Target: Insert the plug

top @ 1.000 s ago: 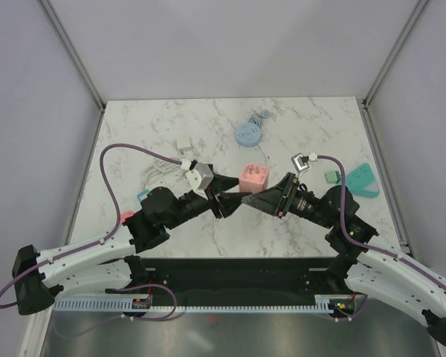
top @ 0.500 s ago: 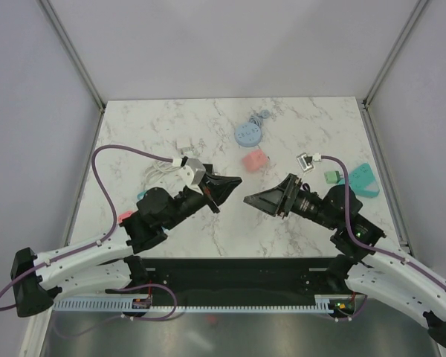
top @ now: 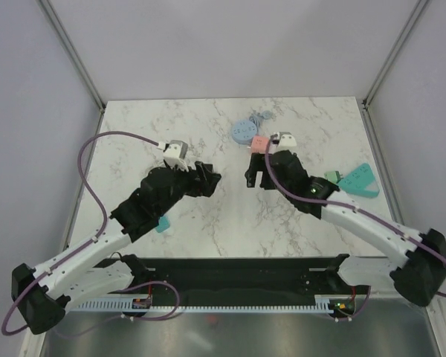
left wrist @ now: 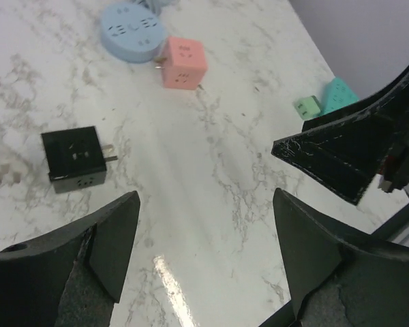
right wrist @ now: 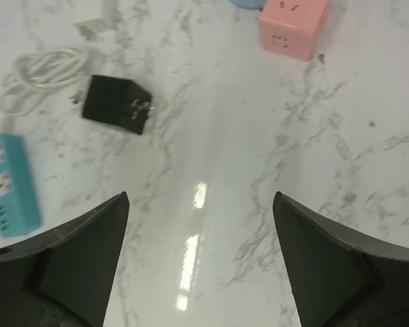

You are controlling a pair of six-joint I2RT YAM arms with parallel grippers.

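The pink socket cube is now set down on the worktop. The left gripper and right gripper are drawn apart, jaws spread and empty, and the black plug is not yet grasped.

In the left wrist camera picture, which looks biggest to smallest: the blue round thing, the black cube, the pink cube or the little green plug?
1. Blue round socket and black cube: these look about the same size. The black one is nearer the camera, so I won't rank them.
2. Pink cube.
3. Green plug.
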